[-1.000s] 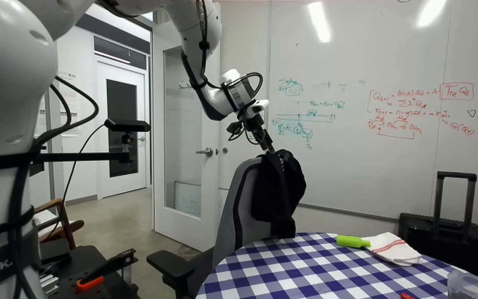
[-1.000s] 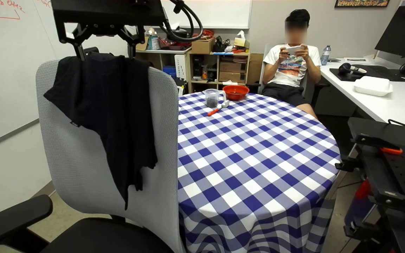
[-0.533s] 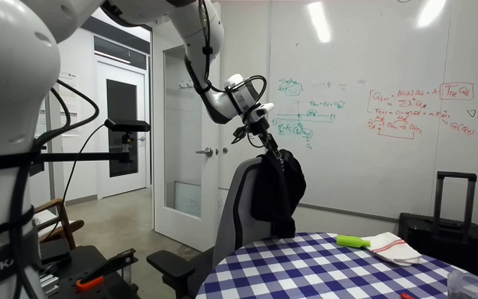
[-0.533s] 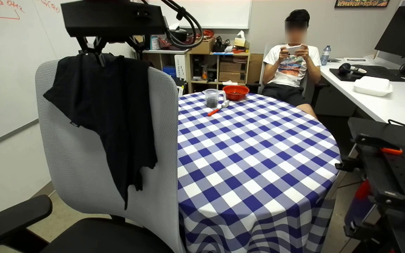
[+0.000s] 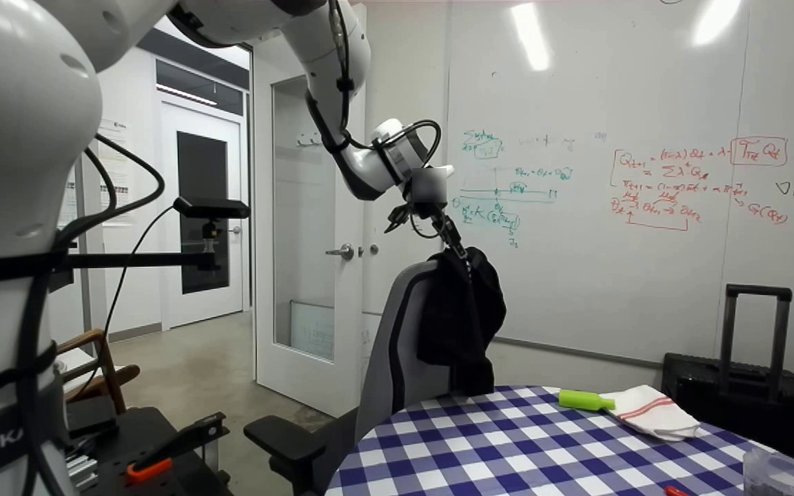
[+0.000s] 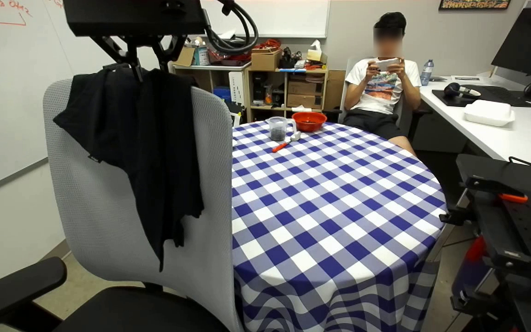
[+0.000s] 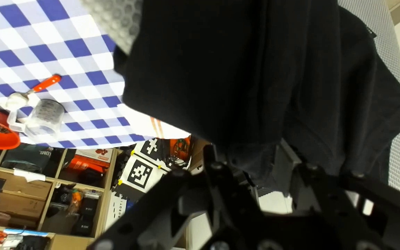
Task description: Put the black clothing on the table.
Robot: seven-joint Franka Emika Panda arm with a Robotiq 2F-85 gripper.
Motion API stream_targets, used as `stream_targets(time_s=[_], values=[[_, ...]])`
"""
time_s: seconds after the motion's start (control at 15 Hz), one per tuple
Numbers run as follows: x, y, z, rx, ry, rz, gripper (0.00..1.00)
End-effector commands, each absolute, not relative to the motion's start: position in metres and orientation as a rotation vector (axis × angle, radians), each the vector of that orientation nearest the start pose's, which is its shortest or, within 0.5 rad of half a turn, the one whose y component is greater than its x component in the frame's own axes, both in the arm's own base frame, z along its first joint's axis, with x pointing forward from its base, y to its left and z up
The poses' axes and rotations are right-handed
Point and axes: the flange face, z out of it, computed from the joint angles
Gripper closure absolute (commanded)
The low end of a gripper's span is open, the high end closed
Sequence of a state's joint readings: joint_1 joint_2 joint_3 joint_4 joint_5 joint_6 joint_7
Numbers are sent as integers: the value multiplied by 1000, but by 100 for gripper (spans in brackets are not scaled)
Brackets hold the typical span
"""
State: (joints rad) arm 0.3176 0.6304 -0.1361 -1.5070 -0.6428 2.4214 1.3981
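The black clothing (image 6: 150, 147) hangs limp over the top of a grey chair back, as both exterior views show; in the wrist view the black clothing (image 7: 214, 69) fills the upper middle. My gripper (image 5: 464, 256) points down at the garment's upper edge. In an exterior view the fingers of my gripper (image 6: 152, 74) stand partly apart against the cloth. Between the jaws in the wrist view, dark fabric lies in the gap at my gripper (image 7: 245, 142); whether both pads press on it is unclear. The table (image 6: 334, 193) has a blue-and-white checkered cloth and stands beside the chair.
The grey office chair (image 6: 95, 221) stands close against the table. On the table are a red bowl (image 6: 309, 121), a clear cup (image 6: 278, 129), a red-handled spoon (image 6: 281, 146), a green bottle (image 5: 584, 400) and a white towel (image 5: 655, 417). A person (image 6: 380, 87) sits behind it.
My gripper's fingers have come much closer together. The gripper has shifted slightly at the garment's top, and the chair back and clothing have moved a little sideways.
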Motion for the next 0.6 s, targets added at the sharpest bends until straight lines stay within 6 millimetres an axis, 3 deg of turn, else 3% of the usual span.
stream_targets(time_s=[0.0,0.13,0.33,0.53], values=[[729,149,342,-2941,1239,-993,93],[731,146,350,-2925,1253,-1011,100],[731,138,358,-2903,1284,-1028,96],[728,117,375,-2896,1280,-1024,96]])
